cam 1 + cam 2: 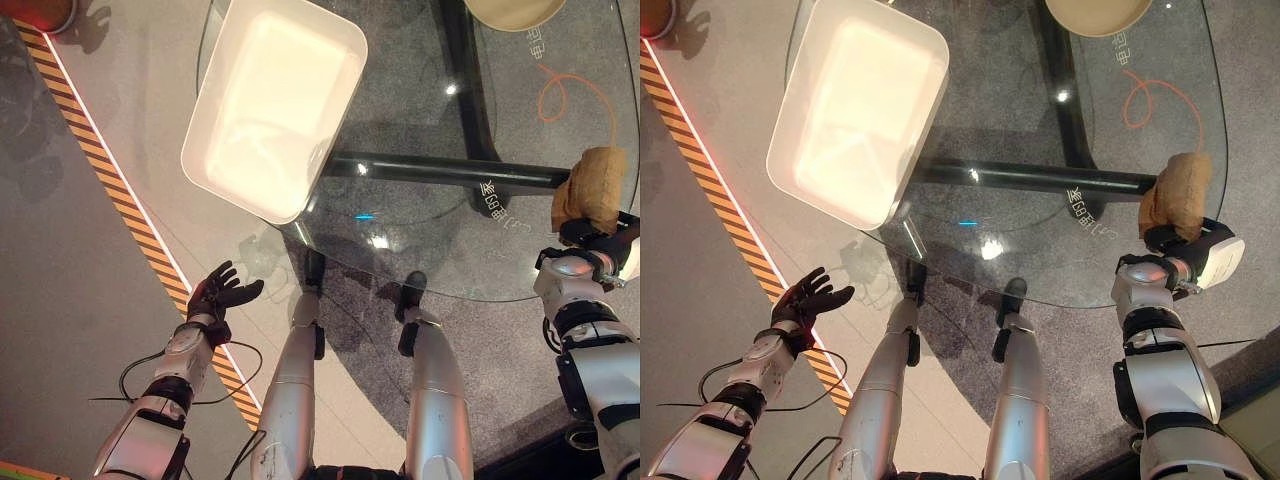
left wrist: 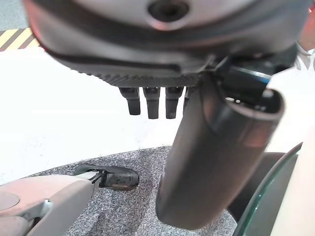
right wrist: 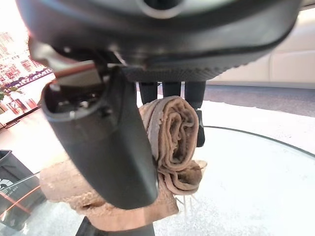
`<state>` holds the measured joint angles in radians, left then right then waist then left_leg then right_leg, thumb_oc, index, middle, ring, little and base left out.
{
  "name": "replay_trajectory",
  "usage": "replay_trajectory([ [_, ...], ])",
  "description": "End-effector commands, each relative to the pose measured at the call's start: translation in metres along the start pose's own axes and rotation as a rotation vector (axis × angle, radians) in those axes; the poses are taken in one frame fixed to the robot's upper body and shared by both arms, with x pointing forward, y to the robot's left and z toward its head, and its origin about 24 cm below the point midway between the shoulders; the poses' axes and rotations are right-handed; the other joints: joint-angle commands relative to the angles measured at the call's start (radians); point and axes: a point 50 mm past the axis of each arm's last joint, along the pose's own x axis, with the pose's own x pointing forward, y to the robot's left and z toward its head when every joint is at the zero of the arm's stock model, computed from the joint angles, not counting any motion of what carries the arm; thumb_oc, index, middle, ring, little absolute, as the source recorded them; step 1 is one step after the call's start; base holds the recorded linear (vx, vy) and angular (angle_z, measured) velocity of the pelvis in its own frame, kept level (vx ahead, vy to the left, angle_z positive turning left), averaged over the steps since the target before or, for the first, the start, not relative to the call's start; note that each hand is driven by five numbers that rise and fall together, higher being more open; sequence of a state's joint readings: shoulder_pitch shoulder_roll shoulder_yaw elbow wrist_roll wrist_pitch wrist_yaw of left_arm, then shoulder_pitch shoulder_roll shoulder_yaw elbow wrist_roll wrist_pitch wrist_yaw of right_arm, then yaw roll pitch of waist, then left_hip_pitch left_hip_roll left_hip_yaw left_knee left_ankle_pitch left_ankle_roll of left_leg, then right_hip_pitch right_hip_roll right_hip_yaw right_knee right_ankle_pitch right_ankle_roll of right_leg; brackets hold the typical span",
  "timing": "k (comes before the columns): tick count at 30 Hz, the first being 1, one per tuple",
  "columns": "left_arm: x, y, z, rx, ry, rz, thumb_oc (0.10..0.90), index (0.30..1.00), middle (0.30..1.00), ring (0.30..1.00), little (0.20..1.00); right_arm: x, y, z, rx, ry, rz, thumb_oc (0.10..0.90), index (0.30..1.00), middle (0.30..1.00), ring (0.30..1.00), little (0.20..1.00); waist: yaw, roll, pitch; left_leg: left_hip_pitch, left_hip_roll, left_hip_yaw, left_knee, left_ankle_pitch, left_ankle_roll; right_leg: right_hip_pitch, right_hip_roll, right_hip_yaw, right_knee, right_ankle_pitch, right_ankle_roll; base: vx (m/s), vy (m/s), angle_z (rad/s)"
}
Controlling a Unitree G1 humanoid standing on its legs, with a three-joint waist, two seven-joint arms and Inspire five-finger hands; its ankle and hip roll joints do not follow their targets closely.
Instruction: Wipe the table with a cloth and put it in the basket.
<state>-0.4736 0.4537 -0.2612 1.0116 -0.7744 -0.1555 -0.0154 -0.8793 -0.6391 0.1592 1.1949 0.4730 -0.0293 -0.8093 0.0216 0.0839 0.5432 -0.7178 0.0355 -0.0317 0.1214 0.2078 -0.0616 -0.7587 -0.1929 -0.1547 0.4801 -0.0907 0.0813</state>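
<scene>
The right hand (image 1: 1175, 243) has its fingers and thumb curled around a bunched-up tan cloth (image 1: 1178, 192), which sits on the glass table (image 1: 1090, 270) near its right edge. The white basket (image 1: 270, 100) is on the far left part of the table, well apart from the cloth. The left hand (image 1: 218, 295) hangs off to the left over the floor, fingers spread loose and holding nothing.

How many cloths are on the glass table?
1. A crumpled tan cloth lies at the round glass table's right edge, gripped in the right hand. Others could lie beyond the views.
</scene>
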Motion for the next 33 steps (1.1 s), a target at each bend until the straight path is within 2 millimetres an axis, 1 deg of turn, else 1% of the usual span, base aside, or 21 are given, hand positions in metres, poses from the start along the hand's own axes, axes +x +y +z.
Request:
replay_trajectory([
  [1, -0.005, 0.037, 0.007, -0.009, -0.018, 0.114, 0.8, 0.9, 0.9, 0.9, 0.9, 0.028, -0.049, 0.027, -0.05, -0.175, -0.229, 0.1, 0.3, 0.3, 0.3, 0.2, 0.004, -0.015, -0.023, 0.015, 0.009, 0.064, 0.161, -0.193, 0.013, 0.018, 0.034, 0.03, -0.147, 0.122, 0.029, 0.0, 0.0, 0.0],
  [3, -0.005, 0.036, 0.007, -0.009, -0.019, 0.114, 0.8, 0.9, 0.9, 0.9, 0.9, 0.027, -0.045, 0.033, -0.056, -0.205, -0.212, 0.1, 0.3, 0.3, 0.3, 0.2, 0.005, -0.013, -0.023, 0.014, 0.008, 0.063, 0.161, -0.192, 0.013, 0.018, 0.032, 0.029, -0.147, 0.122, 0.029, 0.0, 0.0, 0.0],
  [4, -0.004, 0.035, 0.007, -0.011, -0.019, 0.115, 0.8, 0.9, 0.9, 0.9, 0.9, 0.022, -0.037, 0.044, -0.066, -0.262, -0.185, 0.1, 0.3, 0.3, 0.3, 0.2, 0.005, -0.009, -0.023, 0.013, 0.007, 0.063, 0.161, -0.191, 0.012, 0.016, 0.031, 0.028, -0.147, 0.123, 0.029, 0.0, 0.0, 0.0],
  [6, -0.004, 0.034, 0.007, -0.012, -0.02, 0.113, 0.8, 0.9, 0.9, 0.9, 0.9, 0.017, -0.029, 0.055, -0.076, -0.321, -0.152, 0.1, 0.3, 0.3, 0.3, 0.2, 0.004, -0.007, -0.023, 0.014, 0.006, 0.063, 0.159, -0.189, 0.011, 0.016, 0.031, 0.027, -0.146, 0.121, 0.028, 0.0, 0.0, 0.0],
  [7, -0.004, 0.034, 0.007, -0.012, -0.02, 0.112, 0.8, 0.9, 0.9, 0.9, 0.9, 0.016, -0.027, 0.057, -0.079, -0.336, -0.145, 0.1, 0.3, 0.3, 0.3, 0.2, 0.004, -0.006, -0.023, 0.015, 0.006, 0.063, 0.159, -0.189, 0.011, 0.016, 0.031, 0.027, -0.146, 0.121, 0.028, 0.0, 0.0, 0.0],
  [11, -0.003, 0.03, 0.007, -0.006, -0.02, 0.099, 0.8, 0.9, 0.9, 0.9, 0.9, -0.002, -0.005, 0.08, -0.15, -0.512, -0.045, 0.1, 0.3, 0.3, 0.3, 0.2, 0.004, -0.004, -0.023, 0.015, 0.001, 0.065, 0.158, -0.189, 0.011, 0.015, 0.03, 0.026, -0.144, 0.118, 0.027, 0.0, 0.0, 0.0],
  [12, -0.003, 0.03, 0.006, -0.006, -0.02, 0.098, 0.8, 0.9, 0.9, 0.9, 0.9, -0.002, -0.005, 0.08, -0.149, -0.515, -0.042, 0.1, 0.3, 0.3, 0.3, 0.2, 0.004, -0.004, -0.023, 0.015, 0.001, 0.065, 0.158, -0.189, 0.011, 0.015, 0.03, 0.026, -0.144, 0.118, 0.027, 0.0, 0.0, 0.0],
  [13, -0.003, 0.026, 0.006, -0.005, -0.022, 0.087, 0.8, 0.9, 0.9, 0.9, 0.9, -0.011, 0.005, 0.088, -0.162, -0.566, 0.001, 0.1, 0.3, 0.3, 0.3, 0.2, 0.006, -0.003, -0.023, 0.016, 0.001, 0.066, 0.158, -0.189, 0.01, 0.016, 0.029, 0.026, -0.144, 0.116, 0.025, 0.0, 0.0, 0.0],
  [16, -0.001, 0.019, 0.007, -0.001, -0.027, 0.072, 0.8, 0.9, 0.9, 0.9, 0.9, -0.025, 0.019, 0.1, -0.188, -0.65, 0.07, 0.1, 0.3, 0.3, 0.3, 0.2, 0.008, -0.001, -0.023, 0.014, -0.001, 0.066, 0.157, -0.188, 0.009, 0.015, 0.026, 0.022, -0.146, 0.115, 0.024, 0.0, 0.0, 0.0],
  [18, -0.001, 0.017, 0.006, 0.0, -0.027, 0.068, 0.8, 0.9, 0.9, 0.9, 0.9, -0.031, 0.024, 0.106, -0.203, -0.691, 0.102, 0.1, 0.3, 0.3, 0.3, 0.2, 0.01, 0.0, -0.023, 0.014, -0.001, 0.067, 0.157, -0.188, 0.009, 0.016, 0.025, 0.02, -0.145, 0.113, 0.023, 0.0, 0.0, 0.0],
  [20, 0.0, 0.013, 0.004, 0.004, -0.023, 0.069, 0.8, 0.9, 0.9, 0.9, 0.9, -0.042, 0.034, 0.112, -0.226, -0.742, 0.152, 0.1, 0.3, 0.3, 0.3, 0.2, 0.011, 0.002, -0.023, 0.018, -0.004, 0.067, 0.155, -0.187, 0.008, 0.019, 0.025, 0.02, -0.145, 0.11, 0.022, 0.0, 0.0, 0.0],
  [22, -0.001, 0.013, 0.003, 0.005, -0.021, 0.071, 0.8, 0.9, 0.9, 0.9, 0.9, -0.046, 0.038, 0.113, -0.244, -0.765, 0.177, 0.1, 0.3, 0.3, 0.3, 0.2, 0.012, 0.003, -0.023, 0.019, -0.004, 0.067, 0.155, -0.186, 0.007, 0.02, 0.025, 0.019, -0.143, 0.109, 0.022, 0.0, 0.0, 0.0],
  [23, -0.001, 0.013, 0.002, 0.004, -0.019, 0.072, 0.8, 0.9, 0.9, 0.9, 0.9, -0.054, 0.045, 0.116, -0.281, -0.807, 0.208, 0.1, 0.3, 0.3, 0.3, 0.2, 0.013, 0.005, -0.023, 0.022, -0.007, 0.068, 0.152, -0.185, 0.006, 0.022, 0.025, 0.019, -0.144, 0.107, 0.021, 0.0, 0.0, 0.0],
  [26, 0.0, 0.011, 0.002, 0.005, -0.019, 0.068, 0.8, 0.9, 0.9, 0.9, 0.9, -0.062, 0.051, 0.119, -0.325, -0.857, 0.245, 0.1, 0.3, 0.3, 0.3, 0.2, 0.016, 0.006, -0.023, 0.023, -0.008, 0.068, 0.152, -0.185, 0.006, 0.023, 0.023, 0.017, -0.144, 0.105, 0.02, 0.0, 0.0, 0.0],
  [27, 0.0, 0.01, 0.001, 0.007, -0.017, 0.063, 0.8, 0.9, 0.9, 0.9, 0.9, -0.067, 0.056, 0.12, -0.367, -0.902, 0.272, 0.1, 0.3, 0.3, 0.3, 0.2, 0.017, 0.007, -0.023, 0.023, -0.009, 0.068, 0.153, -0.185, 0.006, 0.023, 0.023, 0.017, -0.142, 0.104, 0.019, 0.0, 0.0, 0.0],
  [30, 0.0, 0.008, 0.0, 0.007, -0.017, 0.057, 0.8, 0.9, 0.9, 0.9, 0.9, -0.073, 0.06, 0.12, -0.409, -0.945, 0.302, 0.1, 0.3, 0.3, 0.3, 0.2, 0.017, 0.009, -0.023, 0.022, -0.01, 0.07, 0.155, -0.186, 0.006, 0.022, 0.022, 0.015, -0.141, 0.103, 0.018, 0.0, 0.0, 0.0],
  [32, 0.0, 0.005, 0.0, 0.011, -0.018, 0.045, 0.8, 0.9, 0.9, 0.9, 0.9, -0.088, 0.072, 0.114, -0.482, -1.033, 0.377, 0.1, 0.3, 0.3, 0.3, 0.2, 0.02, 0.008, -0.023, 0.021, -0.013, 0.07, 0.161, -0.189, 0.007, 0.022, 0.021, 0.013, -0.14, 0.102, 0.018, 0.0, 0.0, 0.0],
  [33, 0.0, 0.005, 0.0, 0.011, -0.018, 0.045, 0.8, 0.9, 0.9, 0.9, 0.9, -0.088, 0.072, 0.114, -0.482, -1.033, 0.377, 0.1, 0.3, 0.3, 0.3, 0.2, 0.019, 0.008, -0.023, 0.021, -0.013, 0.07, 0.161, -0.189, 0.007, 0.022, 0.021, 0.013, -0.14, 0.102, 0.018, 0.0, 0.0, 0.0],
])
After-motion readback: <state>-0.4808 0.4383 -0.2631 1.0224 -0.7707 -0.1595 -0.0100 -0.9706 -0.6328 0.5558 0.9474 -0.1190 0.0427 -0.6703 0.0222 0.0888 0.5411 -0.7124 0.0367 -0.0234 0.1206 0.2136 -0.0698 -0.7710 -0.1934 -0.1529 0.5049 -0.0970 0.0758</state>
